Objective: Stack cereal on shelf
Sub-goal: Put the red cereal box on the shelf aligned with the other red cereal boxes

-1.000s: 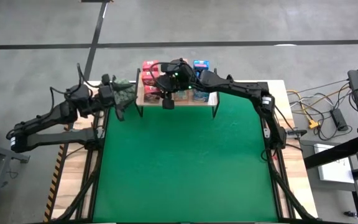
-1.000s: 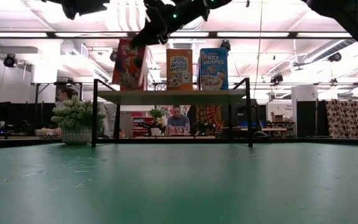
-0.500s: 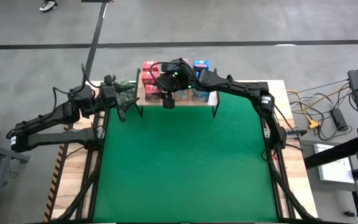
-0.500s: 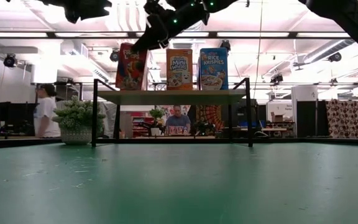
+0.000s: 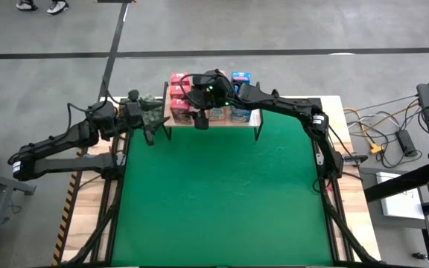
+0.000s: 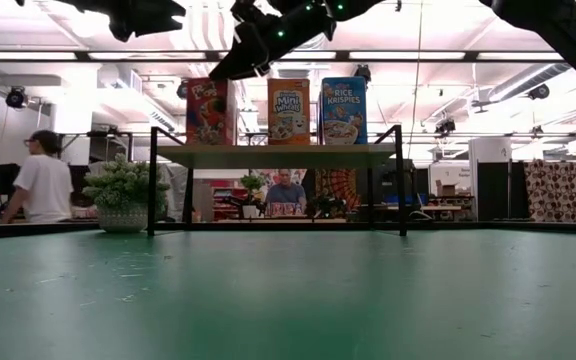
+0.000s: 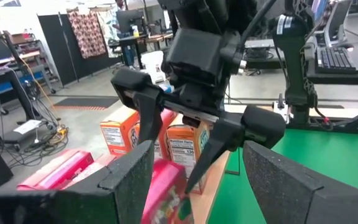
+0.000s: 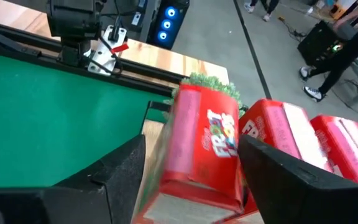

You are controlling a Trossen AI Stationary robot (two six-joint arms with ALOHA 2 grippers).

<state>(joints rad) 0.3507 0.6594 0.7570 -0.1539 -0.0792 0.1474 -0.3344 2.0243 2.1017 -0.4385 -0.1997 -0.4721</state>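
Note:
On the light-wood shelf (image 6: 278, 155) three cereal boxes show upright in the low view: a pink-red one (image 6: 211, 112), an orange one (image 6: 289, 110) and a blue one (image 6: 343, 110). From above, more pink-red boxes (image 5: 179, 79) and blue boxes (image 5: 241, 77) show behind them. My right gripper (image 8: 191, 142) is open over the shelf's left end. Its fingers stand on either side of the front pink-red box (image 8: 204, 149), near the box's top (image 6: 211, 80). My left gripper (image 7: 197, 146) is open, hovering beside the shelf over the plant (image 5: 149, 108). My right gripper comes at the front pink-red box slanting down from above, with one finger (image 8: 126, 177) on each side of it. The box stands upright on the shelf board. Whether either finger touches its side (image 8: 232, 155), I cannot tell.
A green plant in a white pot (image 6: 123, 185) stands just left of the shelf's black leg (image 6: 152, 180). The green mat (image 5: 222, 193) stretches open toward the near edge. People show in the room beyond the table (image 6: 43, 185).
The front pink-red box leaned sideways a second ago and now stands upright on the shelf. My left gripper has drifted a little toward the shelf.

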